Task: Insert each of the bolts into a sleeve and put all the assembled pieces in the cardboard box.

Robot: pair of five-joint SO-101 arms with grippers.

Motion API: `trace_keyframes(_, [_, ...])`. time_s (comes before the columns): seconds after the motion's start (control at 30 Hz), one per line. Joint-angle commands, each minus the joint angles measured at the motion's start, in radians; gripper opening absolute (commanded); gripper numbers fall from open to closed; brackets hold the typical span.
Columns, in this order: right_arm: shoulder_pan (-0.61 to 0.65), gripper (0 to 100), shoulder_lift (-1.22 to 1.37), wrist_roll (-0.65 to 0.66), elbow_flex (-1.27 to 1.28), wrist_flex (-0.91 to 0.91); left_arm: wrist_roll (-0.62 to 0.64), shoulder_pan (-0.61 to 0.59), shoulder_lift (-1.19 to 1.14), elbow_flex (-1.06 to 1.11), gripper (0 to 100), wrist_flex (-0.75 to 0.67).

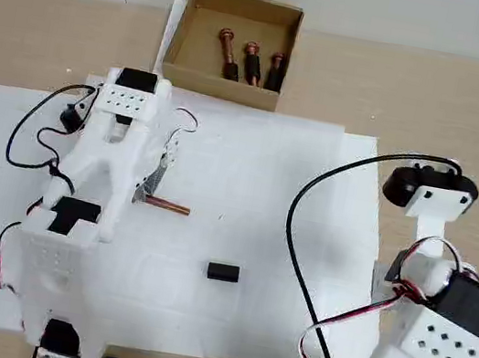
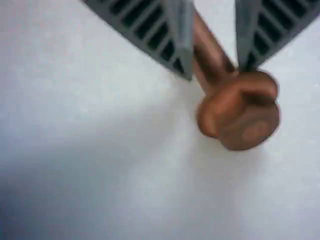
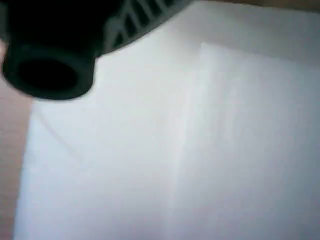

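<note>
You are holding the bolt [image 1: 167,206] in the left claw [image 1: 147,189], at about 9 o'clock from the middle of the white paper sheet [image 1: 268,175]. In the left wrist view the claw [image 2: 212,65] is closed on the copper shaft just behind the bolt's head [image 2: 240,112], and the rest of the shaft is pointing toward 11 o'clock. A loose black sleeve [image 1: 223,272] is lying on the paper at roughly 5 o'clock from the bolt, apart from it. Three assembled pieces [image 1: 251,62] are already lying in the cardboard box [image 1: 179,39] at 12 o'clock on the desk [image 1: 440,94].

You are gripping near one end, so the long free shaft is likely to swing in the claw if its tip catches anything. The sleeve is lying unrestrained. If you are meeting it off-axis, you are probably pushing it across the paper rather than entering its bore.

The right arm [image 1: 435,334] is sitting at 4 o'clock. Its claw [image 3: 115,30] has a dark round piece [image 3: 47,75] beside it, and I cannot tell whether it is gripping it.
</note>
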State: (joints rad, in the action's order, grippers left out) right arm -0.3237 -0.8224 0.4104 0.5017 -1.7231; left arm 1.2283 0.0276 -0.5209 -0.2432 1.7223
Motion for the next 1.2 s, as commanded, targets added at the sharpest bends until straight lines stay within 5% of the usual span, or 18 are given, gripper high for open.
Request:
trace_keyframes(0.0, [-0.013, 0.4, -0.010, 0.006, 0.003, 0.004, 0.000, 0.005, 0.120, -0.005, 5, 0.031])
trace_keyframes(0.43, [-0.013, 0.4, -0.012, 0.005, 0.012, 0.013, 0.002, 0.091, 0.221, 0.050, 6, 0.028])
trace_keyframes(0.67, [-0.013, 0.4, -0.013, 0.005, 0.012, 0.013, 0.000, 0.095, 0.222, 0.071, 26, 0.029])
trace_keyframes(1.17, [-0.013, 0.4, -0.012, 0.006, 0.014, 0.013, 0.003, 0.084, 0.219, 0.154, 25, -0.026])
